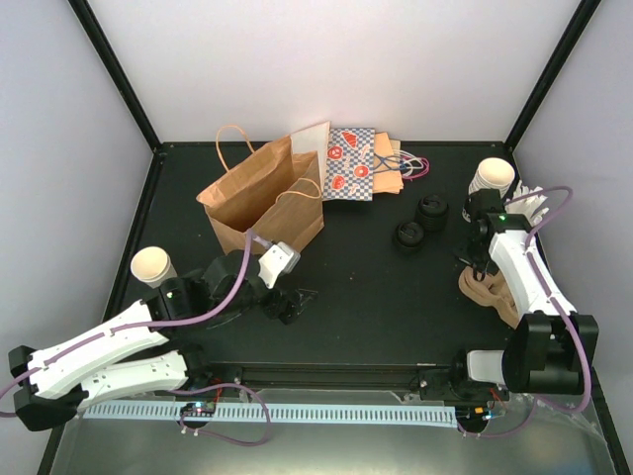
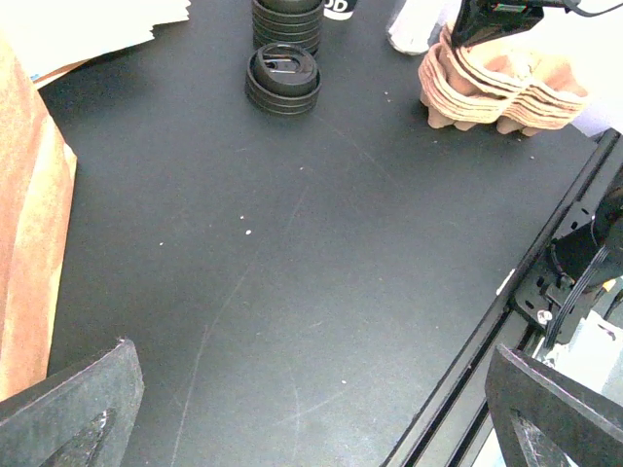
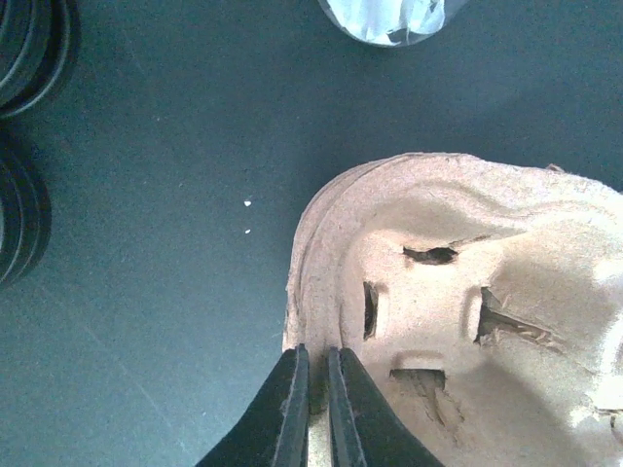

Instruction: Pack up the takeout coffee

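- Where the black table (image 1: 366,297) meets its left edge, we see the cream paper cup (image 1: 153,265) standing upright and open-topped, just beside the left arm and well apart from the lids.
- We find two stacks of black lids (image 1: 420,223) right of centre, side by side, with bare table between them and the left gripper (image 2: 311,350), whose fingers stand wide apart around nothing.
- The right gripper (image 3: 313,355) has its fingers almost together, pinching the rim of the top pulp carrier (image 3: 438,292), which lies on a stack of its kind near the right edge.
- Behind that, a stack of paper cups (image 1: 492,178) leans at the far right corner.
- One brown paper bag stands open behind the left gripper. A blue-checked bag (image 1: 351,163) with red shapes lies flat just beside it.
- We can read no writing. In the left wrist view, a few letters at the top edge are cut off.
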Controlling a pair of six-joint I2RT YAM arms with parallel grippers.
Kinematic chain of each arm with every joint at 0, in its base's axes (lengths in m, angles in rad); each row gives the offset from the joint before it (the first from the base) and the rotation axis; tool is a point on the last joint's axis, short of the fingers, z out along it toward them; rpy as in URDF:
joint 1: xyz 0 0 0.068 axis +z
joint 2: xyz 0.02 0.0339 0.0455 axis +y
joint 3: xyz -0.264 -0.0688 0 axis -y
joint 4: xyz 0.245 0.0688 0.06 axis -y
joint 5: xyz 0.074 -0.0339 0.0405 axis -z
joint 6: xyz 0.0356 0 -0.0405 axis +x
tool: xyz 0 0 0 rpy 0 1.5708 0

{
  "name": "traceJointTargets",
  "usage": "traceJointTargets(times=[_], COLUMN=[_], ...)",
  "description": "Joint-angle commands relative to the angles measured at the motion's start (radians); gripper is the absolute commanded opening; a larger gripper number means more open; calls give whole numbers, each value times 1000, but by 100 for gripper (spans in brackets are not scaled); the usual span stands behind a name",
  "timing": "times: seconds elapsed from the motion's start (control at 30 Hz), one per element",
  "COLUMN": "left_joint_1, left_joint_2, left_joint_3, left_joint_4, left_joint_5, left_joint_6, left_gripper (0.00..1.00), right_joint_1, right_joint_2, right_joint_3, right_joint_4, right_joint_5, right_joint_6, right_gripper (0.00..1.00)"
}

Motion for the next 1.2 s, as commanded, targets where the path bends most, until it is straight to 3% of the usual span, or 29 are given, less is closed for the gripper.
traceJointTargets(times=[0.0,0.2,0.33,0.63,0.93,1.17], left_joint_1=[-2,-2,-2,-2,-2,-2], left_joint_2=[-13,-9,8,24,29,33], left_joint_3=[-4,-11,-9,-5,-6,-5], left_joint_4=[10,25,42,45,61,63], left_joint_5=[17,19,30,44,47,47], left_joint_6=[-9,-9,-7,-11,-18,-18], left_gripper=[99,99,99,99,99,99], right_joint_1=[-6,9,48,117,118,128], right_joint_2=[-26,-66,-76,-99,-107,-60], right_joint_3=[45,54,-4,-51,35,27], right_joint_4=[-38,-90,-36,23,-67,-46], right_joint_5=[-67,-45,-204,-378,-229,-137], right_joint_6=[-24,-31,-53,-57,-66,-79], right_gripper=[9,12,12,15,16,29])
